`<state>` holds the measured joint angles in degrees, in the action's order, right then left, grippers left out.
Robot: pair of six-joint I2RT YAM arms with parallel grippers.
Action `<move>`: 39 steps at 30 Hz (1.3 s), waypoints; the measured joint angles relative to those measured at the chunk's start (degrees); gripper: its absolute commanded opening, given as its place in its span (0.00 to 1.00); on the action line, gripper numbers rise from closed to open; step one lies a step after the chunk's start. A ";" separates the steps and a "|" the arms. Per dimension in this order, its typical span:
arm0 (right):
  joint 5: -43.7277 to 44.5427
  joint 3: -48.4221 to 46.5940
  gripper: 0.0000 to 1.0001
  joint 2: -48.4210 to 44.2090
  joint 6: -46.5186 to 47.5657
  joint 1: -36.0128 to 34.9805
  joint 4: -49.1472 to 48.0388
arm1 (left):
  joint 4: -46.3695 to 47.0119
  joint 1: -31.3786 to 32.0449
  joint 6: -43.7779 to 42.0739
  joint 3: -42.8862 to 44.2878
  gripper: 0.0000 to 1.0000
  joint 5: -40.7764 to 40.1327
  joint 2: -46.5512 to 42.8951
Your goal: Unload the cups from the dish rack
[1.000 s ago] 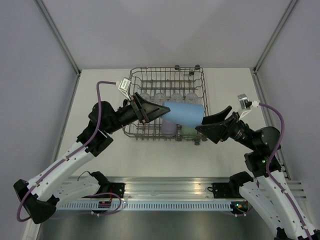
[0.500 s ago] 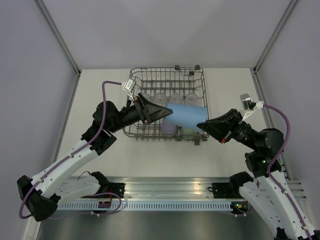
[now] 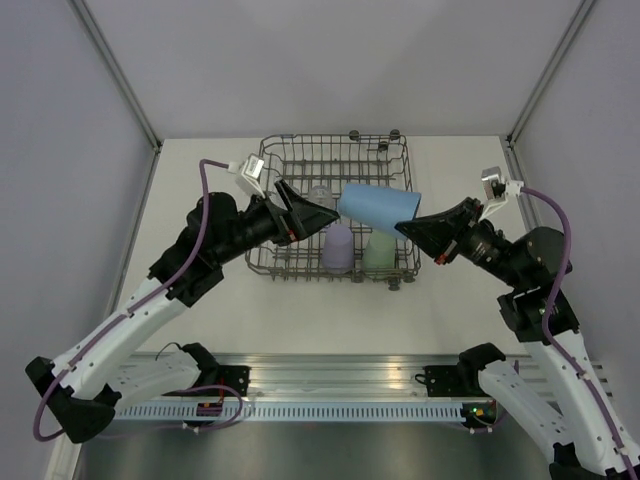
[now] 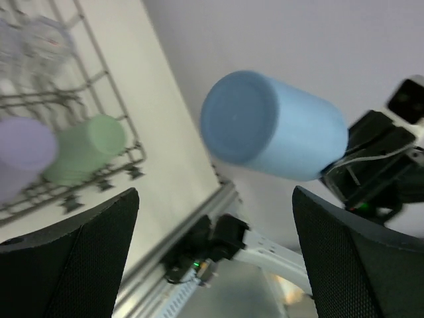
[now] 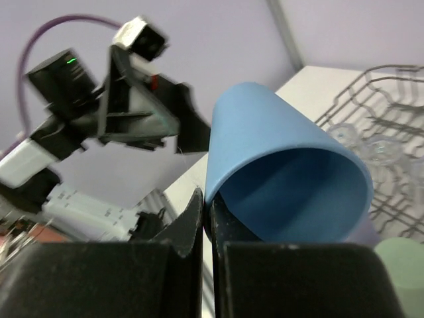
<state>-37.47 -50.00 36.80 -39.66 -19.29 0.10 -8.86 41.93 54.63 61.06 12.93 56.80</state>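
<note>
A blue cup [image 3: 378, 207] hangs on its side above the dish rack [image 3: 262, 190]. My right gripper [image 3: 405, 228] is shut on its rim; in the right wrist view one finger is inside the blue cup [image 5: 285, 172] and one outside, at the right gripper [image 5: 207, 199]. My left gripper [image 3: 325, 218] stands open just left of the cup's closed base, not touching it. In the left wrist view the blue cup [image 4: 271, 126] floats beyond the left gripper [image 4: 215, 192]. A lavender cup [image 3: 338, 247] and a green cup [image 3: 378, 250] stand upside down in the rack's front row. Clear cups [image 3: 320, 192] sit behind them.
The wire rack [image 4: 99, 59] fills the middle of the white table [image 3: 200, 200], with grey walls on three sides. An aluminium rail [image 3: 330, 375] carrying both arm bases runs along the near edge. The left arm [image 5: 132, 112] faces the right wrist camera.
The right gripper shut on the blue cup's rim. The left gripper then opened, let go of the cup's base and drew back left. The cup has risen slightly.
</note>
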 measured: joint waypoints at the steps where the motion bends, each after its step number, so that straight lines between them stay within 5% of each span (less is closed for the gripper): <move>1: 1.86 -2.19 0.00 1.33 1.97 0.00 2.97 | -3.02 0.00 -1.60 0.98 1.00 -3.15 -0.66; 8: 20.00 -19.17 0.00 16.00 13.00 0.00 23.02 | -17.29 -0.02 -11.28 3.06 1.00 -19.98 -7.93; 18: 46.93 -40.30 0.00 42.66 22.64 0.81 42.99 | -28.46 -0.02 -19.26 2.64 1.00 -27.21 -11.82; 30: 49.57 -75.01 0.00 76.56 28.13 6.58 59.74 | -35.54 -0.02 -25.49 2.27 1.00 -28.04 -14.01; 39: 46.90 -85.79 0.00 93.85 31.76 12.57 68.30 | -38.07 -0.02 -27.69 1.42 1.00 -27.93 -16.65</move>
<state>9.43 -135.79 130.65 -7.90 -6.72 68.40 -46.94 41.91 26.94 62.48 -15.00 40.14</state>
